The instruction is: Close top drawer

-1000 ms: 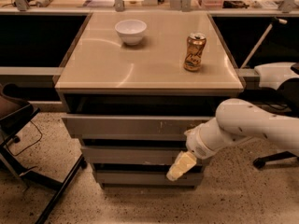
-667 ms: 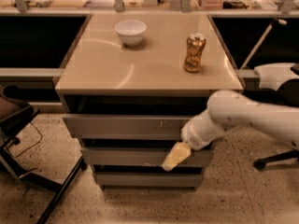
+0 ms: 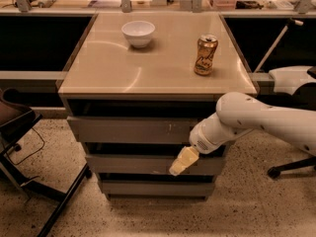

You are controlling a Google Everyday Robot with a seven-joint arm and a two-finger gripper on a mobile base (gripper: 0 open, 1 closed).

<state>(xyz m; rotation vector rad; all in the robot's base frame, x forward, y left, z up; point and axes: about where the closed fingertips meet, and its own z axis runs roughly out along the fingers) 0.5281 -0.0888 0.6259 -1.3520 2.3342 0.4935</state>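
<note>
We had swung our gripper (image 3: 179,162) left, jaws wide open, just beneath the top drawer (image 3: 123,130), which still jutted from the bench (image 3: 148,70), unpushed.

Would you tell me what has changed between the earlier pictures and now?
The gripper moved left and is now in front of the middle drawer. It took hold of nothing. The top drawer still stands out, and the bowl and can have not moved.
</note>
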